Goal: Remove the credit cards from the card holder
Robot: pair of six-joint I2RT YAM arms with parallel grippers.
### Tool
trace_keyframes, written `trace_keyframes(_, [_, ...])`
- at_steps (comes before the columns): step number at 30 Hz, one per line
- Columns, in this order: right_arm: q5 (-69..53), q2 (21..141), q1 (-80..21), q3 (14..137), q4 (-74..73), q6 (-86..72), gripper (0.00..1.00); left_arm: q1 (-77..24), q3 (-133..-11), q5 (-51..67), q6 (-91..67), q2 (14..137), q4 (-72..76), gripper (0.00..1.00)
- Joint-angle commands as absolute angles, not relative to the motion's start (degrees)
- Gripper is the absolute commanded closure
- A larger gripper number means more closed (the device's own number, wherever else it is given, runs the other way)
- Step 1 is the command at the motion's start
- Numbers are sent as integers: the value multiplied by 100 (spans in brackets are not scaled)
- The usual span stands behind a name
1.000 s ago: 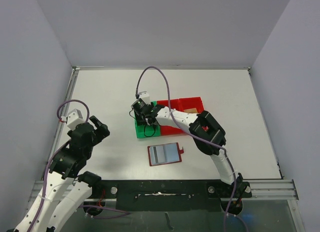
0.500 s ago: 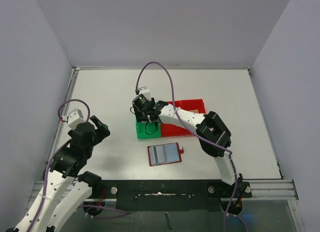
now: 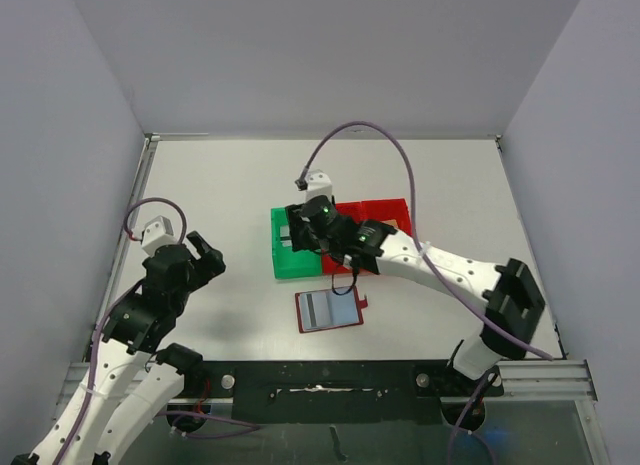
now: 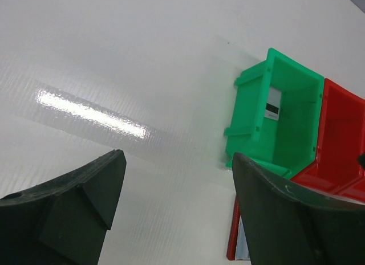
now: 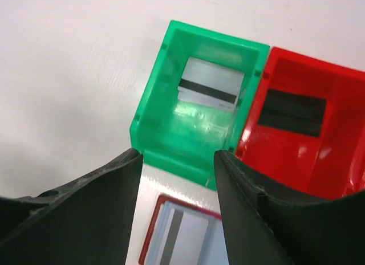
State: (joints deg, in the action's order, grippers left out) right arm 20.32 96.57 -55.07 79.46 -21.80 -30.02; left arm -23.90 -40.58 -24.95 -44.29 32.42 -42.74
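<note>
Cards first. One silver card (image 5: 210,88) with a black stripe lies flat in the green bin (image 5: 151,100). One black card (image 5: 291,111) lies in the red bin (image 5: 296,159) that touches the green one on its right. One grey card (image 3: 318,309) with a dark stripe sits in the holder (image 3: 352,307).

I see one holder. It lies open and flat on the table (image 3: 200,185), just beside the near wall of the green bin, its small red tab pointing right.

I have two claws in view, both empty. The right gripper (image 5: 178,155) hangs with its fingers apart above the near edge of the green bin, the holder's far end showing just below it. The left gripper (image 4: 177,157) hovers over bare table well to the left, its fingers spread wide.

Against a second ago, the right arm has swung. Its elbow has gone out to the right, and its wrist has shifted slightly right over the green bin, so part of the silver card now shows from above. The holder and the left arm sit where they were.
</note>
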Motion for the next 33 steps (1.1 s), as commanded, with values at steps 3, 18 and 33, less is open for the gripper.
trace_keyframes(3, [1790, 7857, -5532, 6006, -1285, -3698, 40, -2382, -3858, -1668, -4322, 3270, -3498, 25])
trace_keyframes(18, [108, 6614, -5417, 2971, 557, -5874, 51, -2735, -2619, 962, -5251, 3915, -1597, 37])
trace_keyframes(33, [-1301, 7695, -4790, 2844, 1401, -5908, 67, -4880, -2529, -326, -6163, 5350, -460, 50])
